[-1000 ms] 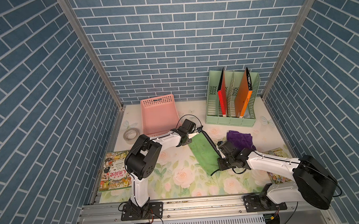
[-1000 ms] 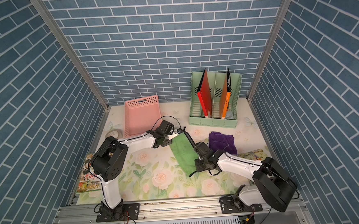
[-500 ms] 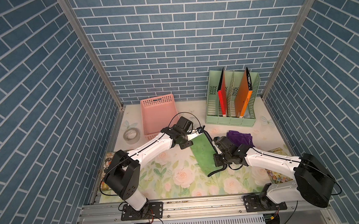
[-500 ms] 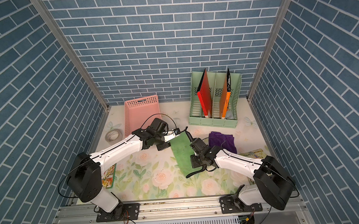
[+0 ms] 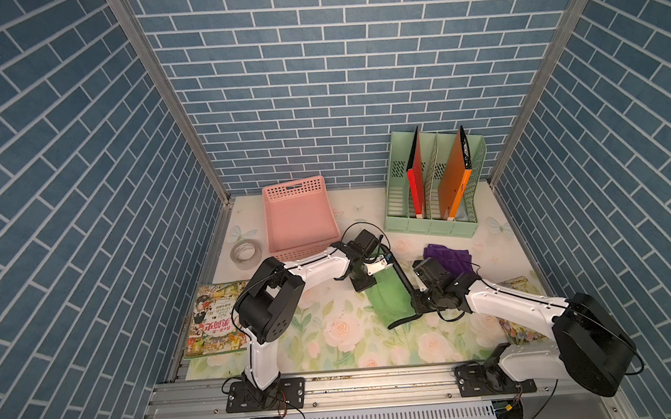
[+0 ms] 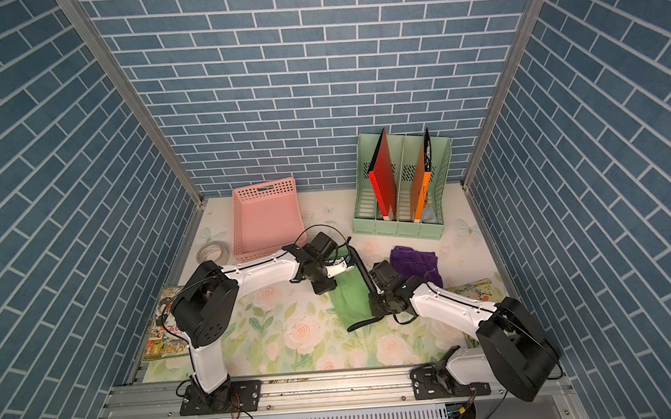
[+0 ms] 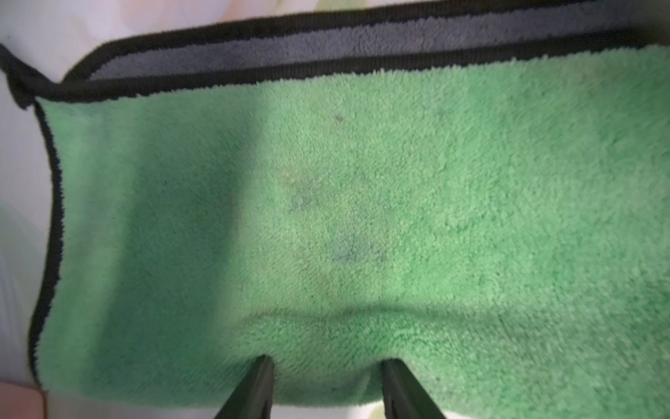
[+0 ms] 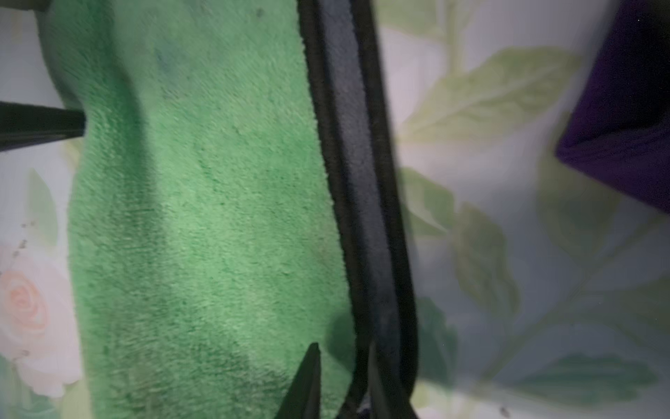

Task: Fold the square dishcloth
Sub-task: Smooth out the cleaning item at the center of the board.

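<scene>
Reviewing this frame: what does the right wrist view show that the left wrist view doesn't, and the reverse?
Only the right wrist view: a corner of the purple cloth, the table cover with its leaf print, and the right gripper, open astride the green cloth at its black hem.
Only the left wrist view: that cloth's short end with its corner, and the left gripper, open at the folded edge.
Both: the green cloth folded over, a grey strip of underside showing between two black hems.

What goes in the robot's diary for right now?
cloth: green, folded once, grey strip peeking out | left gripper: open at folded edge | right gripper: open astride black hem
</scene>
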### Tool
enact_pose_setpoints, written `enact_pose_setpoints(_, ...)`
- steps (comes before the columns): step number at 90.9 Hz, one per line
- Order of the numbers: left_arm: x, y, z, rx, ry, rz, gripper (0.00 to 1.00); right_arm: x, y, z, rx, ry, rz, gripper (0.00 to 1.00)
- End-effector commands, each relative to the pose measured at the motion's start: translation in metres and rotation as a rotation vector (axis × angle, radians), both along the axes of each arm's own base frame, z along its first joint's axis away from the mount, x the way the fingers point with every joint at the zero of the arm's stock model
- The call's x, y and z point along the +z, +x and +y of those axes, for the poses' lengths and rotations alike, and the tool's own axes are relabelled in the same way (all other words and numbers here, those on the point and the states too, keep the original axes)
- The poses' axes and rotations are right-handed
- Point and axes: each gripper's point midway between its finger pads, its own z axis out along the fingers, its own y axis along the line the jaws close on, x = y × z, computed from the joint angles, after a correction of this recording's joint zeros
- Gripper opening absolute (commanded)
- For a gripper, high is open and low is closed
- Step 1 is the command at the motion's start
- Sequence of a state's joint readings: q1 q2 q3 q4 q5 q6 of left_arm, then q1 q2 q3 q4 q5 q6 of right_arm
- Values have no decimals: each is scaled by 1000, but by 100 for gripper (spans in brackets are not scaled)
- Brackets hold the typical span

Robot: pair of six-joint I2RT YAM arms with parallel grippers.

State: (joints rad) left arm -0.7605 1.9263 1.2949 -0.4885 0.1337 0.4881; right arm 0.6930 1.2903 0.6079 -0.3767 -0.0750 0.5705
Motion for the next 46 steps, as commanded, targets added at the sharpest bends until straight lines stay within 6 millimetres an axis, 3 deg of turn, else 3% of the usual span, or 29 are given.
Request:
enact_pose_setpoints(1, 10, 0, -16, -19, -36, -6, 53, 16, 4, 0, -29, 81, -25, 44)
enact_pose_setpoints(14, 15, -6, -17, -55, -21, 19, 53, 19, -4, 12, -45, 220, 41, 48)
enact_pose_setpoints(21, 17, -24, -12, -110, 7, 72, 53, 19, -9, 22, -49, 285, 79, 47)
enact_pose_setpoints(32, 20, -75, 7, -274, 81, 230, 53, 13, -14, 23, -67, 309, 115, 46)
enact_pose_setpoints(39, 27, -84, 7, -302, 65, 245, 53, 7, -15, 21, -69, 291, 123, 44)
enact_pose_setpoints(46, 34, -87, 3, -318, 47, 253, 54, 5, -14, 23, -55, 292, 127, 35)
